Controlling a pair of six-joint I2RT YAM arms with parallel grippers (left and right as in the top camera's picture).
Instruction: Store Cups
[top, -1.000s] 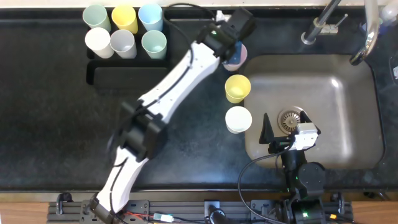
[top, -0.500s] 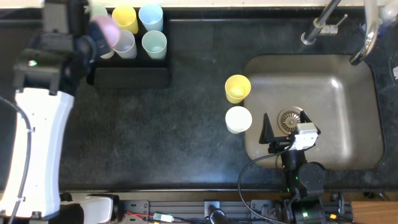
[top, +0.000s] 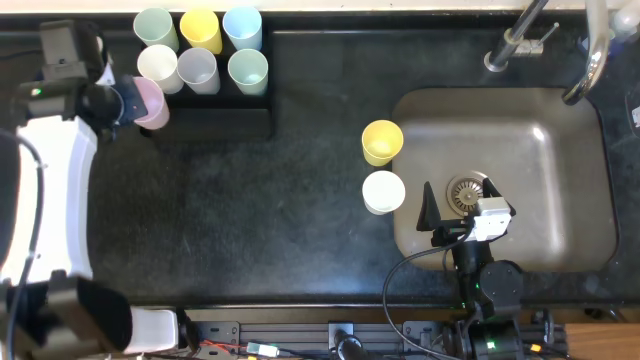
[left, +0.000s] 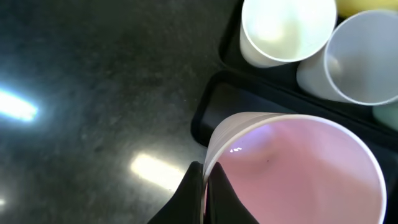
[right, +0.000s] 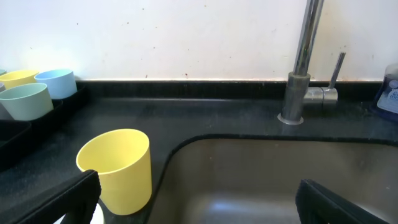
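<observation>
M: Dark stone surface, sink at right, black tray at far left. Which step?

K: Placing, I'd say. Left arm has the pink cup over the tray's left end, with the left pincer clenched on the cup's wall.

M: Next move?

K: Lower it into a bare slot in the tray's near row. The wrist view shows it overhanging the tray's rim, so it probably needs a nudge inward first. The racked white cup stands close by — a crooked descent could knock rims.

M: Anything else?

K: Yellow cup and loose white cup stand just beside each other on the surface at the sink's left edge, both yet to store. Right pincer hangs over the sink, fingers spread wide, holding nothing.
</observation>
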